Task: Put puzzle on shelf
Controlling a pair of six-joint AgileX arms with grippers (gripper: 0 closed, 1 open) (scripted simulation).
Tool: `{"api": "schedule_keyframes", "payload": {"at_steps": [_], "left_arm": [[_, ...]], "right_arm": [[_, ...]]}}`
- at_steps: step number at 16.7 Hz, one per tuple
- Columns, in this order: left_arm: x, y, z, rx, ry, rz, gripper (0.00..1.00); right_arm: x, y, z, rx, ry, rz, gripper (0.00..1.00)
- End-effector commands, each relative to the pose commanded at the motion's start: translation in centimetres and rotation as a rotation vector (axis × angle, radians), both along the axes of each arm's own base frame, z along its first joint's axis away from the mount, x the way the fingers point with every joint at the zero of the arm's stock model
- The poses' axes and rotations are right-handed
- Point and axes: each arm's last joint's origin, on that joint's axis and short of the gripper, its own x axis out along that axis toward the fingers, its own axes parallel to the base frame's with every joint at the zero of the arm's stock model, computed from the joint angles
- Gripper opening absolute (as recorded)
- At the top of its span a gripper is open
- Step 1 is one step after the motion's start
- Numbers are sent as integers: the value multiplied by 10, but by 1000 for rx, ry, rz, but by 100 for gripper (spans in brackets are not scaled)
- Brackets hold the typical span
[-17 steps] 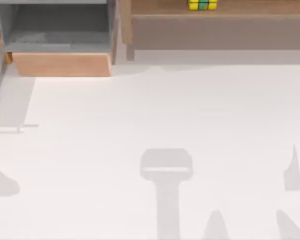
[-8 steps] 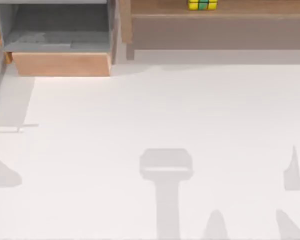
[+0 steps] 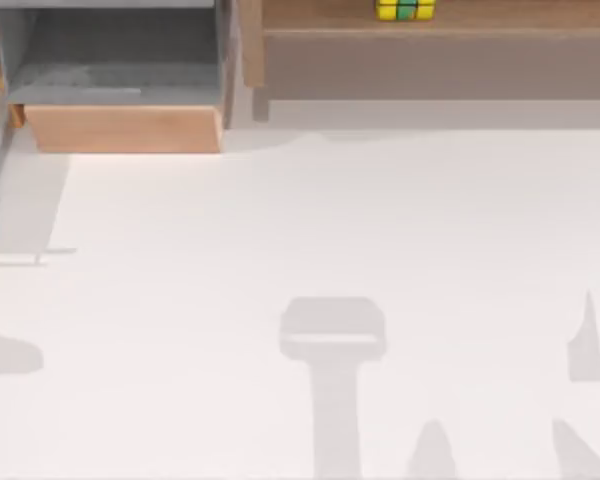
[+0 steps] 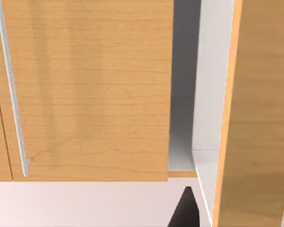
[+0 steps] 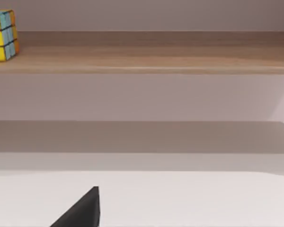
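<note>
Yellow, with green and blue squares, the puzzle (image 3: 405,9) is seen resting on the shelf (image 3: 310,14), upright and back from the shelf's front edge, with bare wood stretching away along the ledge on both sides of it. Judged from that, the placing appears done and only a clear retreat is left. From the right wrist view the puzzle (image 5: 3,35) is set well apart across open white table (image 3: 310,220), with the shelf (image 5: 156,59) running long and level beyond it; a dark tip of the right gripper (image 5: 80,210) is caught low in that view, and whether it is released or clenched cannot be told. Nothing is held against the puzzle. Beside the shelf, the grey cubby (image 3: 115,70) is left untouched. The left arm is pointed at a light-wood cabinet door (image 4: 85,90), far from the shelf, and its state cannot be told either.
</note>
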Motion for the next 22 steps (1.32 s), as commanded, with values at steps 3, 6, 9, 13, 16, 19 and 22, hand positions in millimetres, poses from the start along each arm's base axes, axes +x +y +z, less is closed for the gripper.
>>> {"api": "schedule_keyframes", "payload": {"at_steps": [3,6,9,13,16,19,22], "left_arm": [[0,0,0,0,0,0,2],[0,0,0,0,0,0,0],[0,0,0,0,0,0,0],[0,0,-5,-20,20,3,0],[20,-1,-7,-29,32,4,0],[50,4,0,-4,-1,7,0],[63,-1,-4,-16,16,2,0]], "right_arm": [[0,0,0,0,0,0,100],[0,0,0,0,0,0,100],[0,0,0,0,0,0,100],[0,0,0,0,0,0,100],[0,0,0,0,0,0,100],[0,0,0,0,0,0,100],[0,0,0,0,0,0,100]]}}
